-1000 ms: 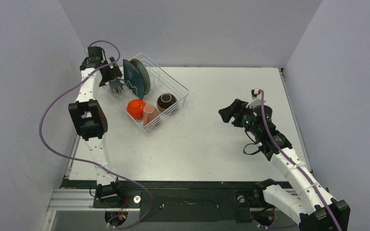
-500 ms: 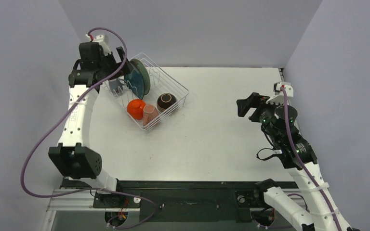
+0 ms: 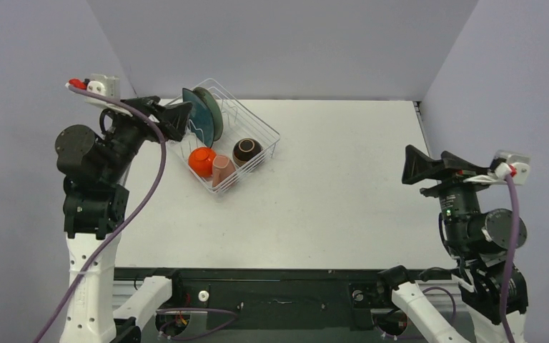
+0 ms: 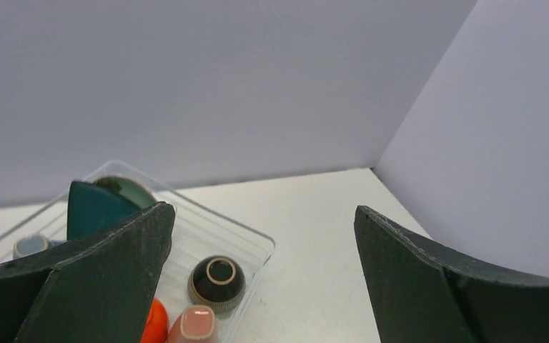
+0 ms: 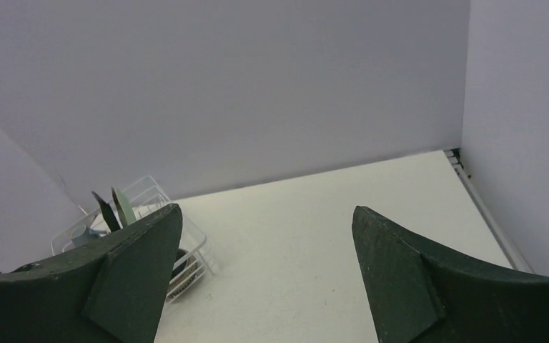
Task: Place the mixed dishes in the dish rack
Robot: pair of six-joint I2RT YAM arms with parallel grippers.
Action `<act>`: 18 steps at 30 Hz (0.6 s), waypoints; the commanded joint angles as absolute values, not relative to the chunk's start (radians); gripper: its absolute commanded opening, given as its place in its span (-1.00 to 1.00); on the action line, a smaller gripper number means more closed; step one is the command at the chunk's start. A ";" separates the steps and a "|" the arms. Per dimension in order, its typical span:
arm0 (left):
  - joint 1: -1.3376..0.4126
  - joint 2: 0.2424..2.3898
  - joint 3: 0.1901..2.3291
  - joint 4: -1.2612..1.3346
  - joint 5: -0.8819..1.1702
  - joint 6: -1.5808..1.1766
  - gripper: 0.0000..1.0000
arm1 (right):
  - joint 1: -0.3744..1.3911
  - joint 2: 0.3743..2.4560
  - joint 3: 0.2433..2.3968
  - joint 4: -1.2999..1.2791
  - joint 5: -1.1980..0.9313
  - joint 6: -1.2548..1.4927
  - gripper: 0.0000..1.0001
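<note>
The white wire dish rack, set askew on the far-left part of the white table, is seen fully loaded. The dark-teal rounded-square plate and the round pale-teal plate are stood on edge side by side between the dividers at its far end. The orange-red bowl, the pink mug and the brown bowl (turned foot ring up) are lined up along its near end. The grey-blue mug is made out only from the two wrist cameras, low in the rack just beside the dark-teal plate. The left gripper is held at the rack's left side, overlapping its edge in the overhead view. Its jaws are spread wide and nothing is gripped between them. Whether any wire is touched cannot be told. The right gripper is held well apart from the rack, at the right edge of the table. It is pointed leftward, with its jaws likewise parted and nothing in them. A purple cable is looped along the left arm, and the scene is closed in by plain grey-lilac walls.
</note>
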State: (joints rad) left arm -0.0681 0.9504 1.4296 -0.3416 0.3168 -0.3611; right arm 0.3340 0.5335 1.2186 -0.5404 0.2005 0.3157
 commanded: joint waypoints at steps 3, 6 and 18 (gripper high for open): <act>-0.082 0.928 1.477 -0.244 0.327 -0.354 0.93 | 0.329 0.495 1.309 -0.605 0.352 0.295 0.68; -0.098 0.917 1.479 -0.233 0.301 -0.346 0.93 | 0.329 0.492 1.328 -0.617 0.374 0.303 0.68; -0.155 0.900 1.506 -0.253 0.253 -0.306 0.93 | 0.329 0.453 1.291 -0.602 0.361 0.337 0.69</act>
